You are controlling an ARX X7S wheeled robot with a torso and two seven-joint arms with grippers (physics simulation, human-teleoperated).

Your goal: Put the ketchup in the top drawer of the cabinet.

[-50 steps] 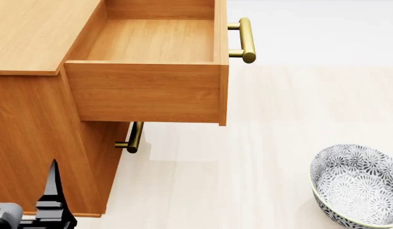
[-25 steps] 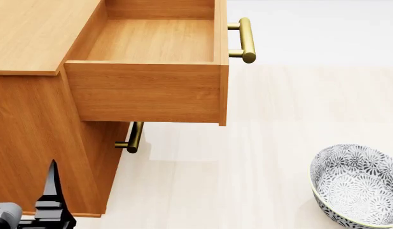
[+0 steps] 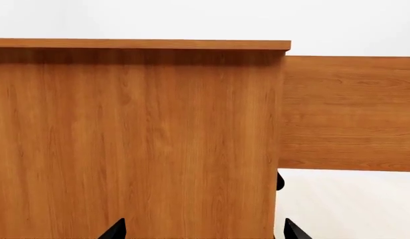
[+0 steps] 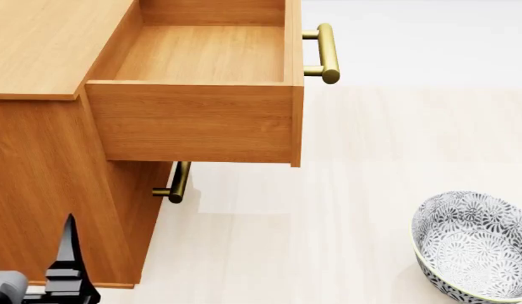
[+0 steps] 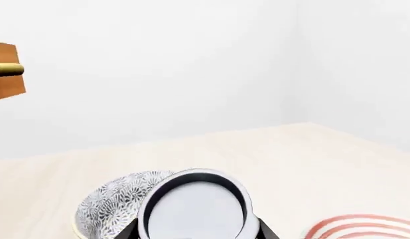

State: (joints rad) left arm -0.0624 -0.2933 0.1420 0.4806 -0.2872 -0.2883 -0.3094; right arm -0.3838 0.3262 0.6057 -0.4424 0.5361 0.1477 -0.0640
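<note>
One step looked done: the shallow orange-brown wooden top drawer (image 4: 202, 54) stood open and empty. The silver-lidded ketchup can (image 5: 195, 208) sat apparently clamped in the right gripper (image 5: 195, 234), beside the patterned grey-white bowl (image 5: 109, 204); the left gripper (image 3: 201, 230) was spread, holding nothing. Placing remained.

The orange-brown cabinet (image 4: 41, 158) fills the head view's left side. Its top drawer (image 4: 202, 120) stands pulled open at upper centre, empty inside. The ketchup (image 5: 195, 209) shows its silver lid at the right wrist view's bottom centre.
</note>
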